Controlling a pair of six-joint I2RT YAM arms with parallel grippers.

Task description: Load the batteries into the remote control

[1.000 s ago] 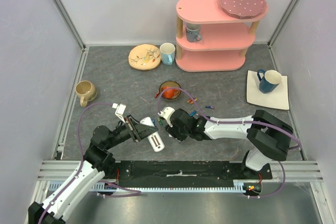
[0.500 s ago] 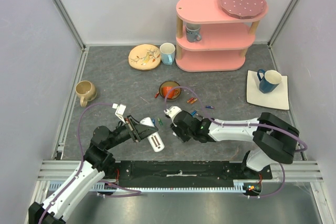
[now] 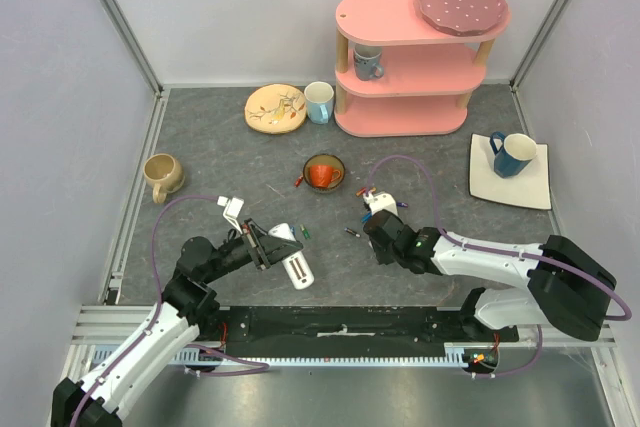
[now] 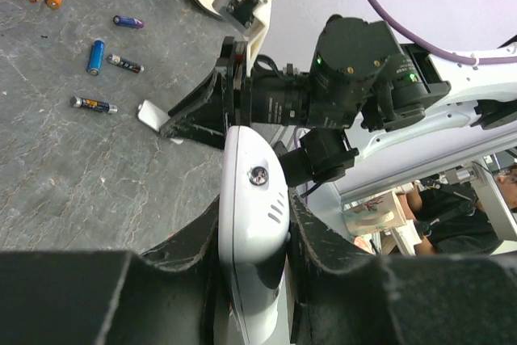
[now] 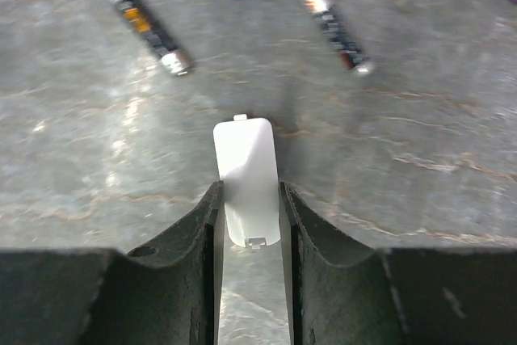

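Remote control [image 4: 252, 199], one; cover [image 5: 246, 179], one; batteries [image 4: 95, 56], over six

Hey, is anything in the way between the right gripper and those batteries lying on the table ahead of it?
Yes. A white cover piece is clamped in the right gripper, filling its jaws. Past it the table is bare up to the batteries.
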